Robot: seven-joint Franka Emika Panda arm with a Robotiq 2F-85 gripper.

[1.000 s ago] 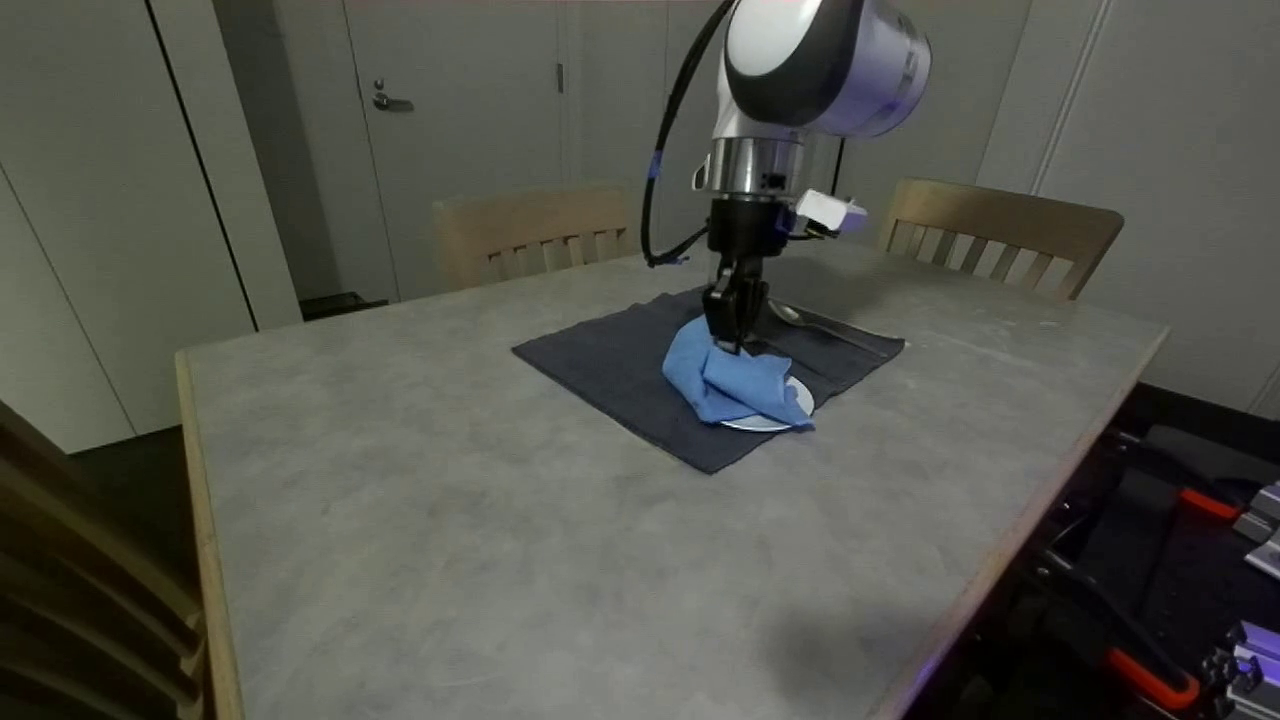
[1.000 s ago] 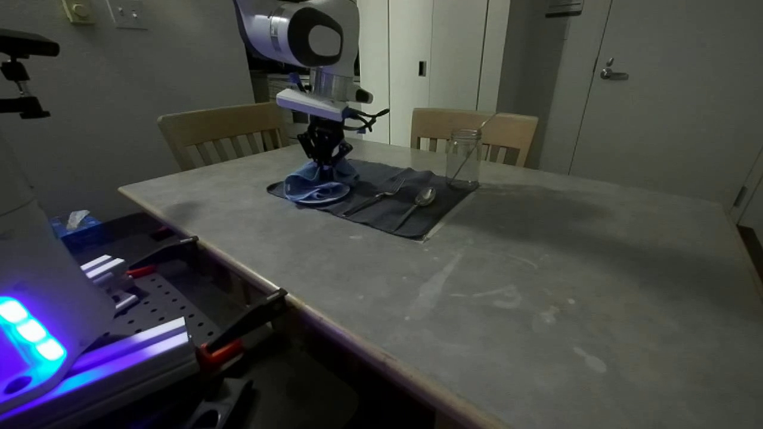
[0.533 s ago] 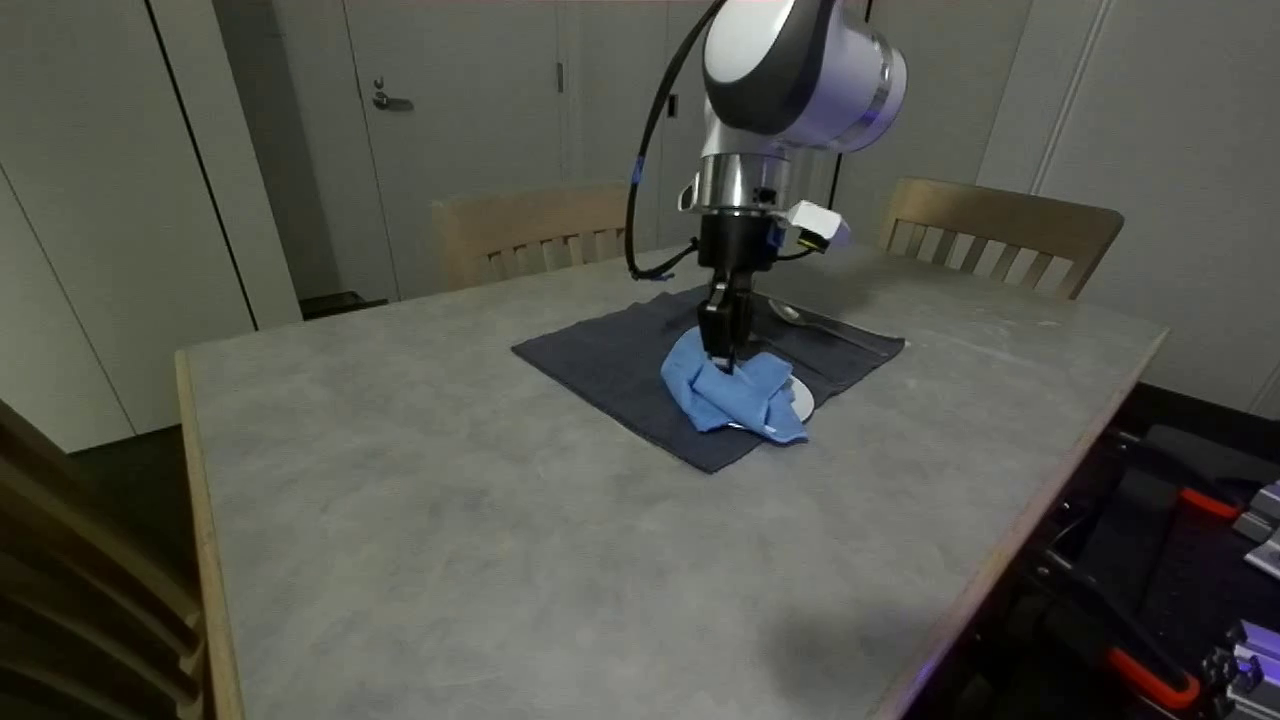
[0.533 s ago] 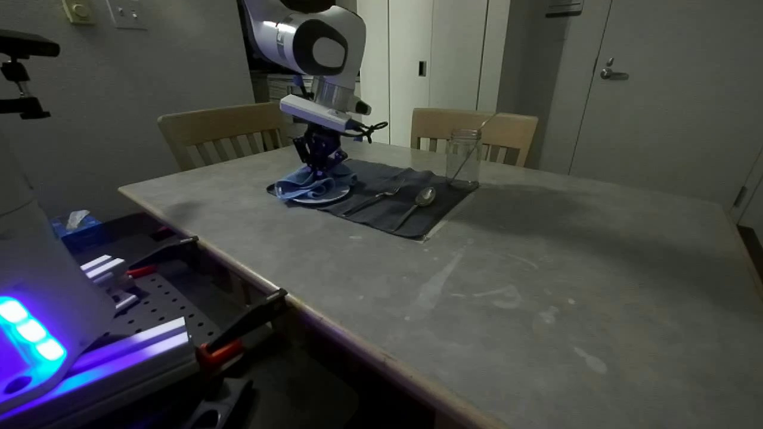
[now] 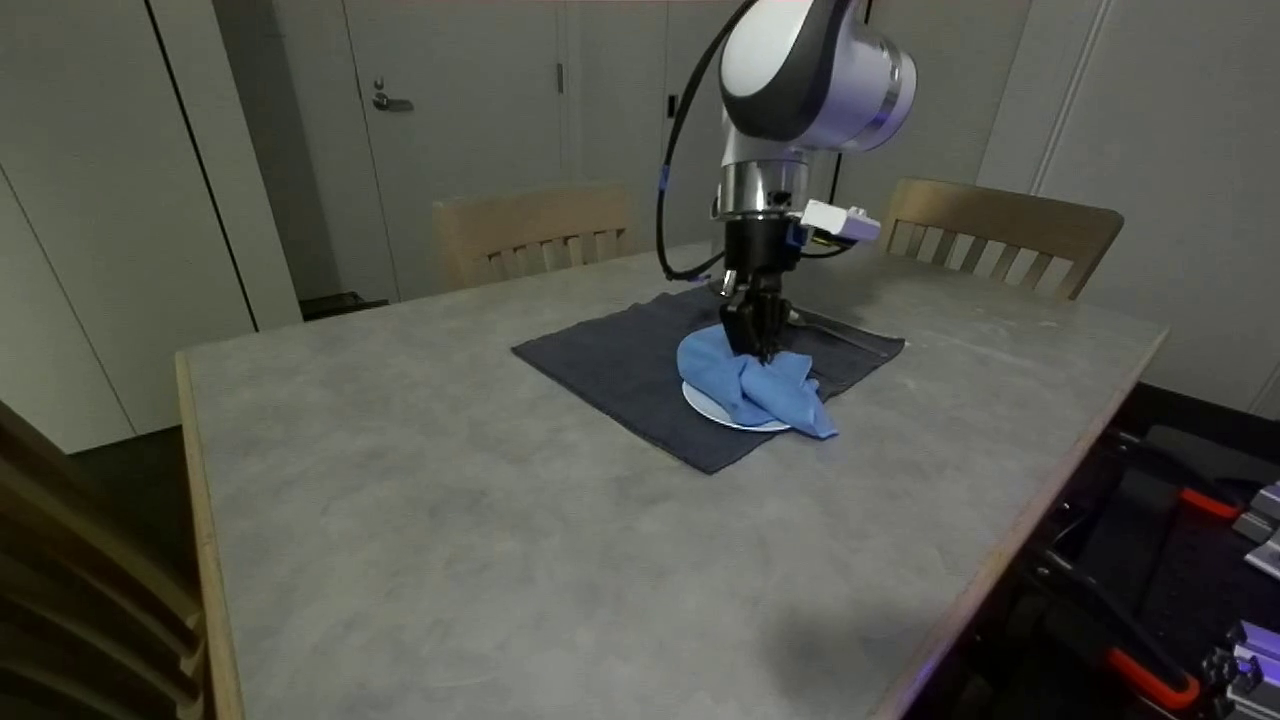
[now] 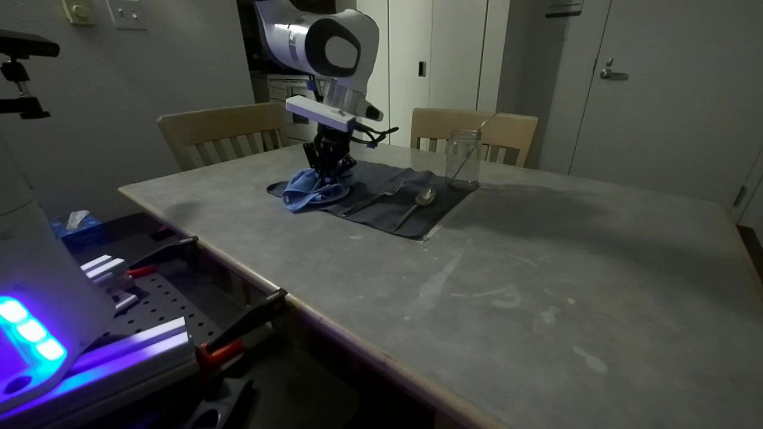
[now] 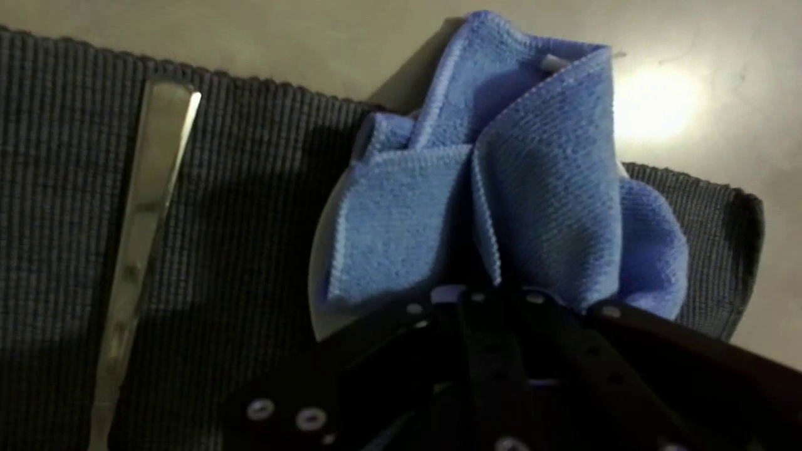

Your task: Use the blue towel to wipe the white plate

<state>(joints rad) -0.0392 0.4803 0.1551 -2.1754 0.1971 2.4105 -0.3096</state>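
Note:
The blue towel [image 5: 785, 390] lies bunched over the white plate [image 5: 708, 405] and covers most of it. One towel corner hangs past the plate's rim onto the table. My gripper [image 5: 765, 350] points down and is shut on the blue towel, just above the plate. The towel also shows in an exterior view [image 6: 301, 192], with the gripper [image 6: 326, 177] on top of it. In the wrist view the towel [image 7: 551, 181] fans out from the closed fingers [image 7: 492, 294], and the plate's rim [image 7: 322, 250] shows at its left. The fingertips are hidden in the folds.
The plate stands on a dark placemat [image 5: 620, 355]. A fork [image 6: 381, 195] and a spoon [image 6: 417, 205] lie beside it. A glass jar [image 6: 464, 161] with a thin stick stands at the placemat's far corner. Chairs [image 6: 226, 128] stand around the table [image 6: 536, 298].
In an exterior view, the gripper first went slightly left and down, then right, dragging the towel. The plate's left rim is now uncovered and its right side covered. The plate appears still.

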